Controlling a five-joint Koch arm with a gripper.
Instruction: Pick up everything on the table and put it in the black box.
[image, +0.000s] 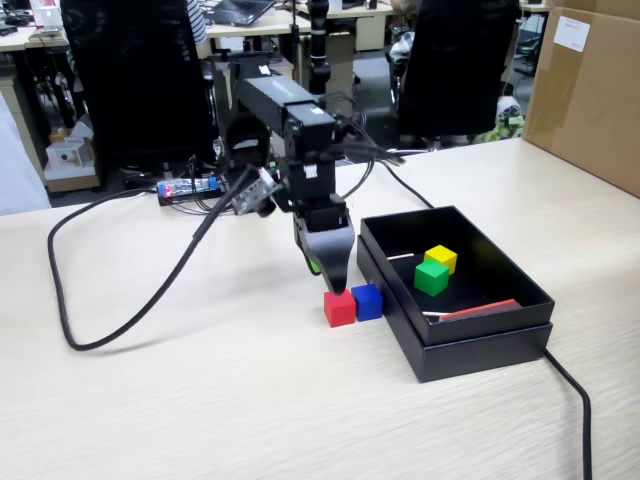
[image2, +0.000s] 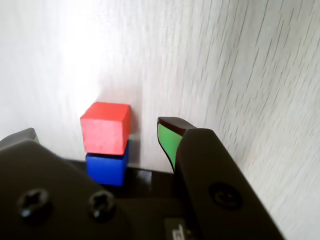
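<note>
A red cube (image: 339, 308) (image2: 106, 127) and a blue cube (image: 367, 301) (image2: 106, 169) sit touching side by side on the table, just left of the black box (image: 480, 348) in the fixed view. A green cube (image: 431, 277) and a yellow cube (image: 440, 259) lie inside the box. My gripper (image: 331, 278) (image2: 97, 134) points down right over the red cube and is open. In the wrist view its green-padded fingertips (image2: 169, 137) stand wide on either side of the red cube without touching it.
A thin red-and-white strip (image: 478, 309) lies in the box near its front wall. A black cable (image: 130, 310) loops over the table at the left, and another cable (image: 575, 400) runs off at the front right. A big brown carton (image: 590, 90) stands at the back right.
</note>
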